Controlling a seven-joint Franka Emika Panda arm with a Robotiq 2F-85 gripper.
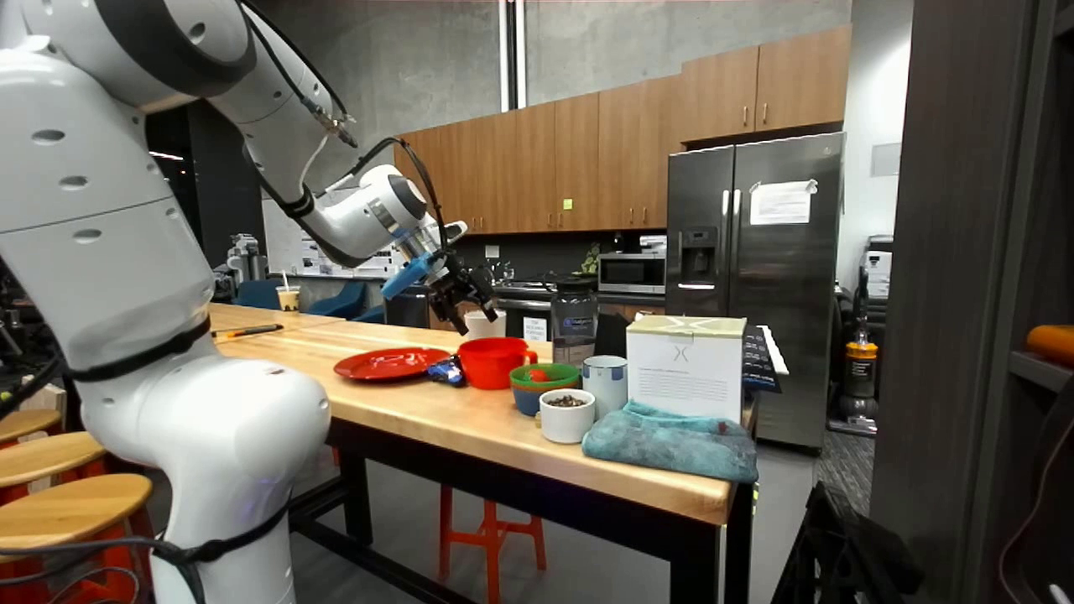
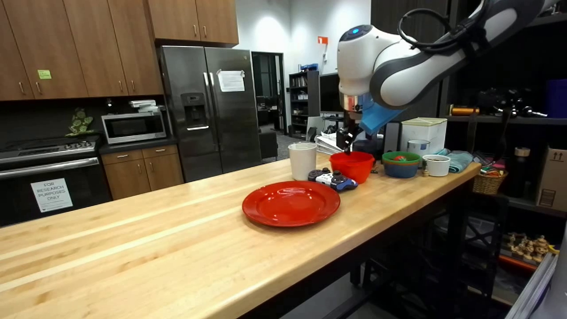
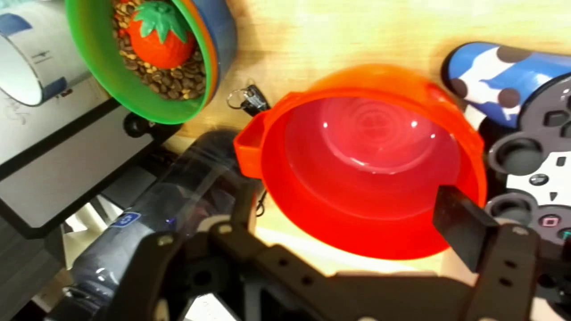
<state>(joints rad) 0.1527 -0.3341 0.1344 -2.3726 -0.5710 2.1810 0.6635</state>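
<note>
The gripper (image 3: 348, 207) hangs close over the bowl (image 3: 370, 187), its fingers (image 3: 461, 227) spread wide and holding nothing; whether the finger nearer the controller (image 3: 519, 156) touches the rim cannot be told. Upright on the table (image 2: 133, 248) between bottle (image 3: 160, 214) and controller, the round bowl lies below the fingertips, its handle (image 3: 250, 149) pointing out past the finger nearer the bottle.

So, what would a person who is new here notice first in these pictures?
Probably the white Franka Panda arm, large at the left of an exterior view. Next may come the red handled bowl on the butcher-block table, close to the open tool, and the red plate next to the game controller.
</note>
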